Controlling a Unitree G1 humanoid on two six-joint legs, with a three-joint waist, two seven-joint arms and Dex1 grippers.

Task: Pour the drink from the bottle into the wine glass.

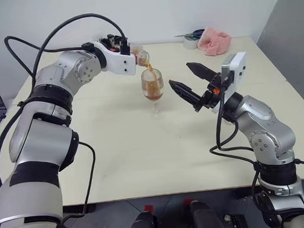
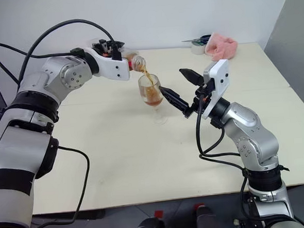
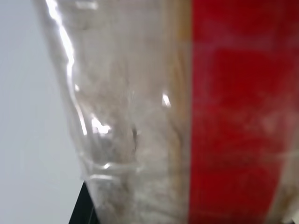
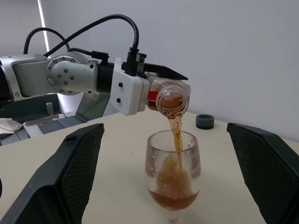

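Left gripper [image 4: 159, 77], fingers pinching the bottle [image 4: 170, 98], holds it tipped above the wine glass [image 1: 153, 85]. The drink [image 4: 176, 133] streams into the bowl. Glass stands mid-desk [image 1: 144, 156]. Just right of glass: right gripper [image 1: 188, 80], fingers spread, empty. Beyond the glass, pink cloth [image 1: 214, 40], tape roll [image 1: 191, 41]. Bottle body largely hidden by gripper.

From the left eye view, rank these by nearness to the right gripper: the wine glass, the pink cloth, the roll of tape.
1. Clear stemmed wine glass: just left of the open right gripper.
2. Crumpled pink cloth: at the table's far edge, behind the gripper.
3. White roll of tape: beside the cloth, too close to call.
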